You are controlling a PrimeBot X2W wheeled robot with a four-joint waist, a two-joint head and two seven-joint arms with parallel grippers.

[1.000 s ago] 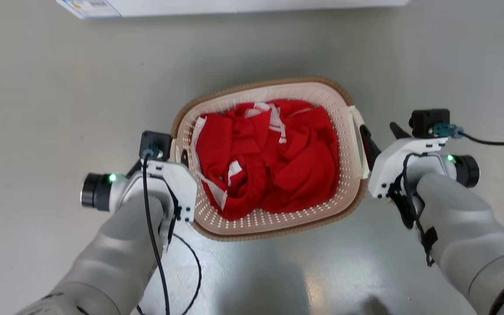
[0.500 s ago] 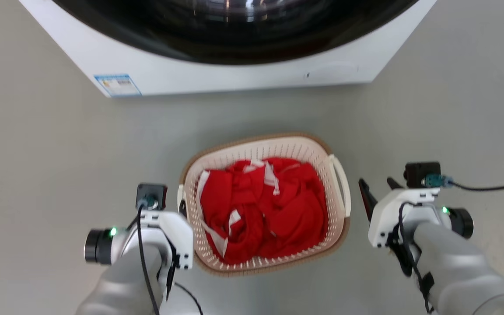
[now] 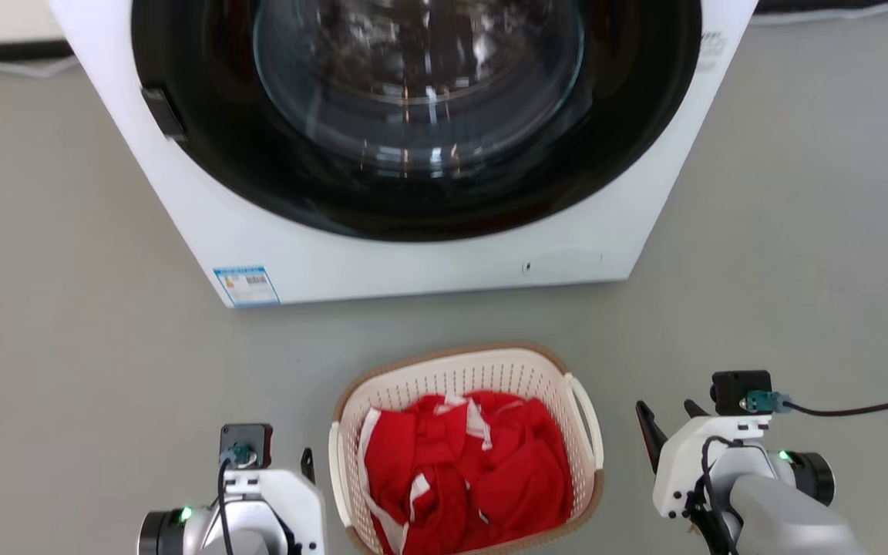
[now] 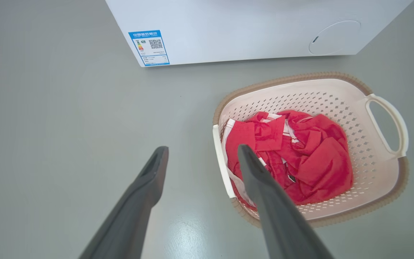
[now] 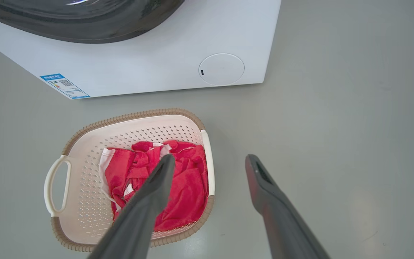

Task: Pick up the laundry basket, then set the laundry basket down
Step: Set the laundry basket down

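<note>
- Grippers: the left gripper (image 4: 202,149) and right gripper (image 5: 210,158) both stand wide open and empty, as they did a second ago.
- Right gripper: a second ago its fingers lay against the right handle (image 3: 589,416) of the basket (image 3: 459,374). A clear strip of floor (image 3: 66,347) now separates them.
- Left gripper: a second ago it sat tight against the left rim. It is now just beside that rim, with a thin gap showing in the head view.
- Basket: it stands upright on the floor between the two grippers, in front of the washer (image 3: 428,266) and apart from it. The red clothes (image 3: 490,470) lie bunched inside.
- Head view: the camera has tilted up over the last second, bringing the washer door into the picture. The basket's lower place in the view comes from that camera move, not from a shift of the basket.
- Task reading: the basket appears set down and released on both sides, so the set-down step is judged complete.
- Remaining: only clearing the arms. The left fingers are close enough to the rim to nudge it if they swing inward.
</note>
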